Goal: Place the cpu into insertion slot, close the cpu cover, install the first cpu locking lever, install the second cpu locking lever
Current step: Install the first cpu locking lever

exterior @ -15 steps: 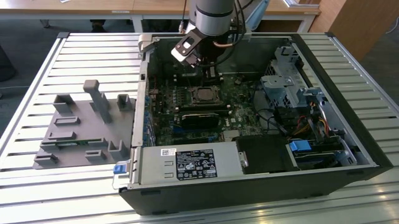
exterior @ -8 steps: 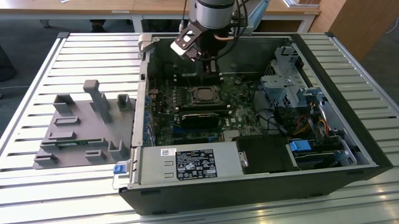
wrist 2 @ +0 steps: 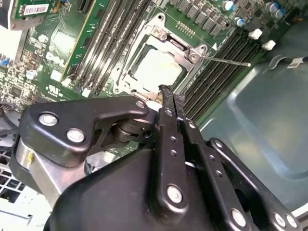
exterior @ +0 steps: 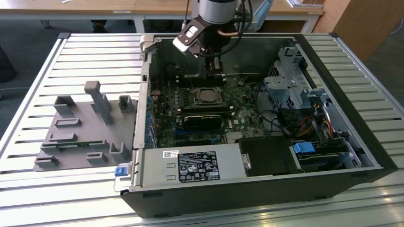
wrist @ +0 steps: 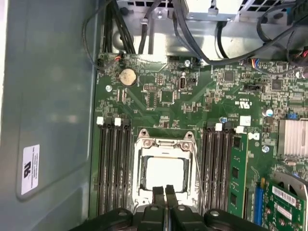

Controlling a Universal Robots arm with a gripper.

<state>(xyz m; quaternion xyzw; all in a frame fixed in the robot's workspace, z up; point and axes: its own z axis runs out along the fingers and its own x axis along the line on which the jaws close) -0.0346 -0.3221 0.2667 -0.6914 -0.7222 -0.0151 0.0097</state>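
The cpu (wrist: 165,173) lies flat in the insertion slot (wrist: 139,185) on the green motherboard, its pale silver face showing in both wrist views (wrist 2: 156,67). The cpu cover (wrist: 165,143) lies down around it as a silvery frame (wrist 2: 180,48). A thin metal lever rod (wrist 2: 226,60) sticks out from one socket corner over the memory slots. My gripper (wrist: 164,191) hovers just above the socket's edge, its two black fingers nearly closed. In the exterior view the gripper (exterior: 215,66) hangs inside the open case, behind the socket (exterior: 207,96).
Black memory slots (wrist: 113,168) flank the socket on both sides. A grey box with a white label (exterior: 189,165) sits at the case front, a long black card (exterior: 203,119) beside the socket, and drive cages with cables (exterior: 290,87) on the exterior view's right. A grey fixture plate (exterior: 82,127) lies outside.
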